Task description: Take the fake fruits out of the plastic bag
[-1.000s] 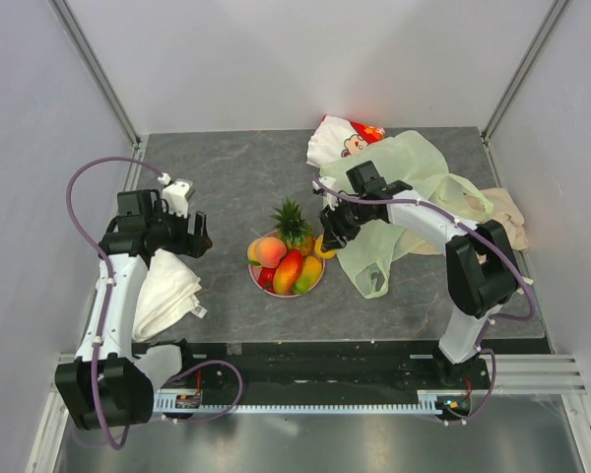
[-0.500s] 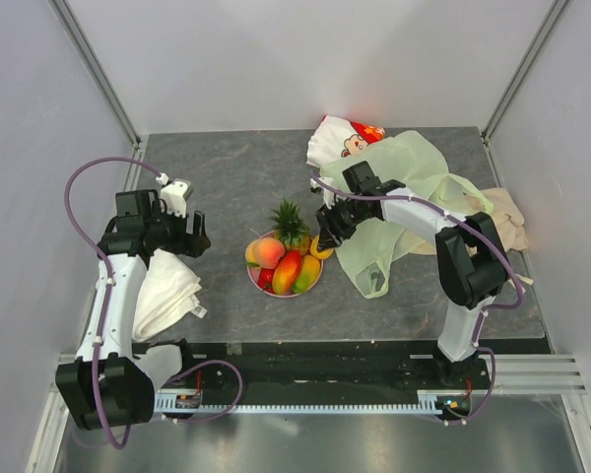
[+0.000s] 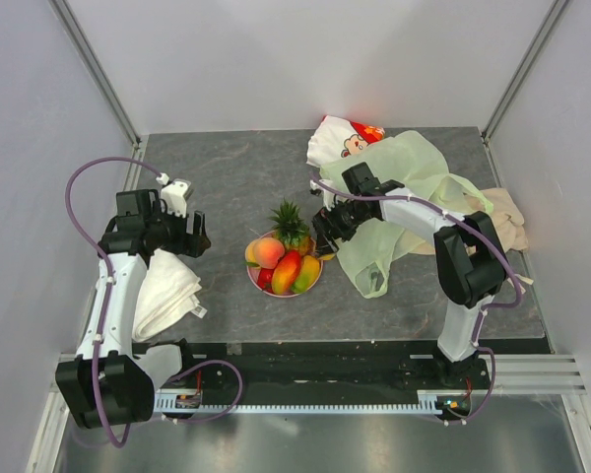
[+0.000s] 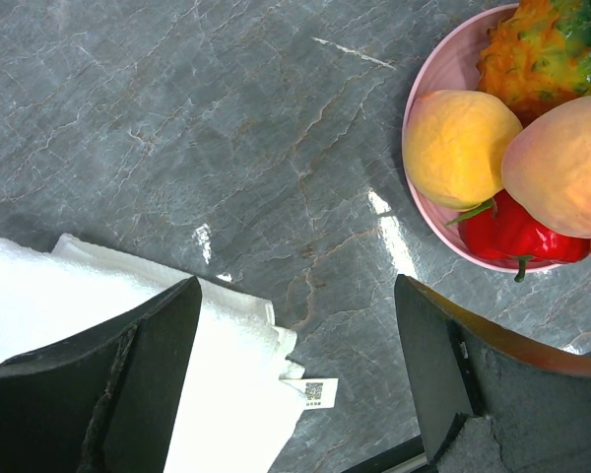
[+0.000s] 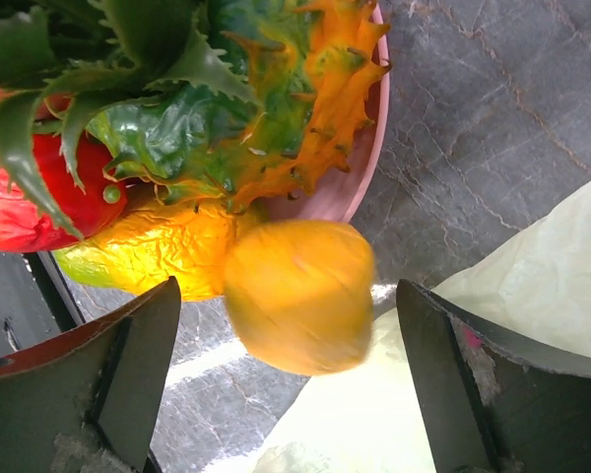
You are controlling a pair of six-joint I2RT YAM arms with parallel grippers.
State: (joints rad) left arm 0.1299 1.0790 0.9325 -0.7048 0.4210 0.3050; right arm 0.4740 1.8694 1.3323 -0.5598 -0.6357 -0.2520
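Overhead and wrist views, read left to right. At far left, the left gripper hangs over the grey table, its jaws set wide and holding nothing; the wrist view shows its fingers above the corner of a folded white towel. At centre, a pink plate carries the fake fruits: a pineapple, a peach, a mango and a red pepper. Just right of the plate, the right gripper stands with its jaws wide; a yellow fruit, blurred in outline, lies between the fingers at the plate's rim, touching neither finger. Further right, the pale-green plastic bag lies crumpled on the table under the right arm, with a cartoon-printed pouch behind it and a beige cloth at its far side.
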